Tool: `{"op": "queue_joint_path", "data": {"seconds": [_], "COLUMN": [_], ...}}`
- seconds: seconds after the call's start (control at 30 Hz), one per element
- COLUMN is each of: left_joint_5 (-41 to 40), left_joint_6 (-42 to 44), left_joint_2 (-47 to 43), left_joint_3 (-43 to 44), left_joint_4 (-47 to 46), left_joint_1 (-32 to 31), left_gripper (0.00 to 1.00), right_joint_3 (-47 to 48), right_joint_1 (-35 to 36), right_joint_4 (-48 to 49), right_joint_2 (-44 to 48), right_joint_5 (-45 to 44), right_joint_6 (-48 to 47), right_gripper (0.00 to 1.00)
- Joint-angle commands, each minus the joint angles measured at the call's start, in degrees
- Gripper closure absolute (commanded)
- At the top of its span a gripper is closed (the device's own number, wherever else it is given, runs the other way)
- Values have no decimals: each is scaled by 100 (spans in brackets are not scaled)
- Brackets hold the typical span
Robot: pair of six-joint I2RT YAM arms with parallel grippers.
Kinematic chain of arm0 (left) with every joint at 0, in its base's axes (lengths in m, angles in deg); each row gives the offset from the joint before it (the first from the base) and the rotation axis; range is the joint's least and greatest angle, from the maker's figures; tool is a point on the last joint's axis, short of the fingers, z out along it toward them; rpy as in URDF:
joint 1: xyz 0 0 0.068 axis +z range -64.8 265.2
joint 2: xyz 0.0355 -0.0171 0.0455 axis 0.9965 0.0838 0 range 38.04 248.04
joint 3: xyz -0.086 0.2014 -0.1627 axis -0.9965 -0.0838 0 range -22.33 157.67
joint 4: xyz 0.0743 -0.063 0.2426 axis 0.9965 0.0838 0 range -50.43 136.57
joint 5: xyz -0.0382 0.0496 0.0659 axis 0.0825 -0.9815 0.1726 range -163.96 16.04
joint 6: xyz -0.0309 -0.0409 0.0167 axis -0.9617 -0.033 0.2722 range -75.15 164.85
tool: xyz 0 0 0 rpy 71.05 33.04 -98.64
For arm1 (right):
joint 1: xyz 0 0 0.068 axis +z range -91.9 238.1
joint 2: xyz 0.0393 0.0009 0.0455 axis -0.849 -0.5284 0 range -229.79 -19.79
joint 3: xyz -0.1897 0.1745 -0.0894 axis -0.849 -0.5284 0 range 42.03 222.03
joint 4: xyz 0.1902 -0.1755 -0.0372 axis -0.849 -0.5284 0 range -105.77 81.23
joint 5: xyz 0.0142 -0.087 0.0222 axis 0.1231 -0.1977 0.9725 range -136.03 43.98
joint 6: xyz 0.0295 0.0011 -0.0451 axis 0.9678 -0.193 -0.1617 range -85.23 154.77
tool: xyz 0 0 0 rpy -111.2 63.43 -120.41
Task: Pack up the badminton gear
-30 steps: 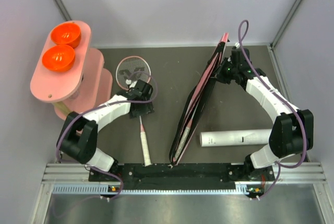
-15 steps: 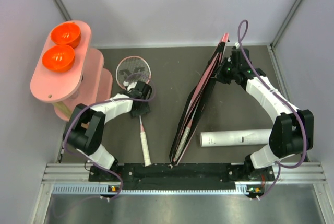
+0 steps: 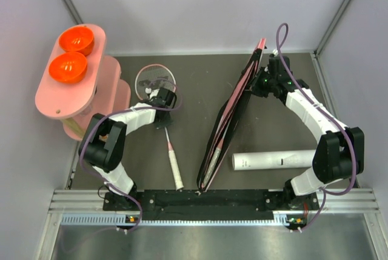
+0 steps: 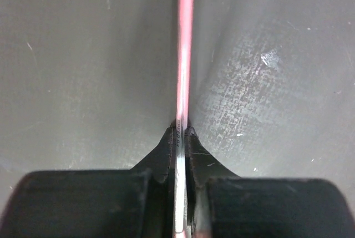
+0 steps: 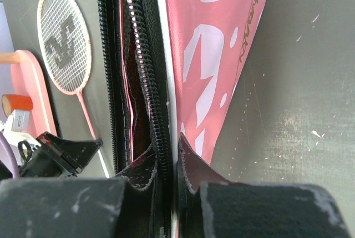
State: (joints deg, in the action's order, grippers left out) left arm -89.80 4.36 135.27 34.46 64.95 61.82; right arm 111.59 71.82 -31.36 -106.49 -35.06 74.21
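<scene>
One pink-framed racket (image 3: 156, 79) lies at the left, its white handle (image 3: 175, 168) pointing toward the near edge. My left gripper (image 3: 163, 102) is shut on its thin pink shaft (image 4: 184, 55) just below the head. The pink bag (image 3: 229, 117) stands on edge in the middle, its black zip (image 5: 145, 55) parted and the dark inside showing. My right gripper (image 5: 172, 143) is shut on the bag's zipped rim at its far end (image 3: 262, 80). The long white tube (image 3: 273, 160) lies near the right arm's base. No shuttlecocks are in view.
Two orange bowls (image 3: 76, 39) (image 3: 68, 66) sit on a pink oval stand (image 3: 57, 96) at the far left. Grey walls close in the dark table (image 3: 194, 78) on three sides. The arms' base rail (image 3: 200, 199) runs along the near edge.
My left gripper has shut on the racket's shaft. The racket has shifted, its handle swinging a little to the right. The right arm and the bag have not moved.
</scene>
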Motion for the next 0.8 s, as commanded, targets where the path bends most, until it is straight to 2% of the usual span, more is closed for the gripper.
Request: {"op": "queue_joint_path", "data": {"seconds": [0.0, 0.07, 0.17, 0.2, 0.37, 0.47, 0.6, 0.77], "left_joint_5": [115, 125, -261, -410, -1858, -2422, -3169, -4242], "left_joint_6": [374, 664, 1077, 1191, 1834, 2097, 2825, 3030], "left_joint_2": [-54, -230, -844, -1177, -1917, -2374, -2665, -2482], "left_joint_3": [-19, -2, 16, 42, 472, 604, 508, 464], "left_joint_4": [-121, -157, -209, -210, 176, 405, 449, 1038], "left_joint_1": [-26, -97, -517, -832, -1958, -2433, -3259, -4173], "left_gripper": [99, 100, 100, 100, 100, 100, 100, 100], "right_joint_3": [400, 409, 471, 584, 1041, 1323, 1744, 2096], "right_joint_1": [-9, 0, 0, 8, 8, 8, 8, -18], "right_joint_4": [202, 193, 115, 71, -386, -632, -852, -1019], "right_joint_2": [83, 65, 4, -23, -321, -496, -769, -998], "right_joint_5": [-146, -208, -366, -480, -911, -1078, -1377, -1492], "right_joint_6": [-59, -51, 19, 37, 213, 301, 406, 529], "right_gripper": [100, 100, 100, 100, 100, 100, 100, 100]}}
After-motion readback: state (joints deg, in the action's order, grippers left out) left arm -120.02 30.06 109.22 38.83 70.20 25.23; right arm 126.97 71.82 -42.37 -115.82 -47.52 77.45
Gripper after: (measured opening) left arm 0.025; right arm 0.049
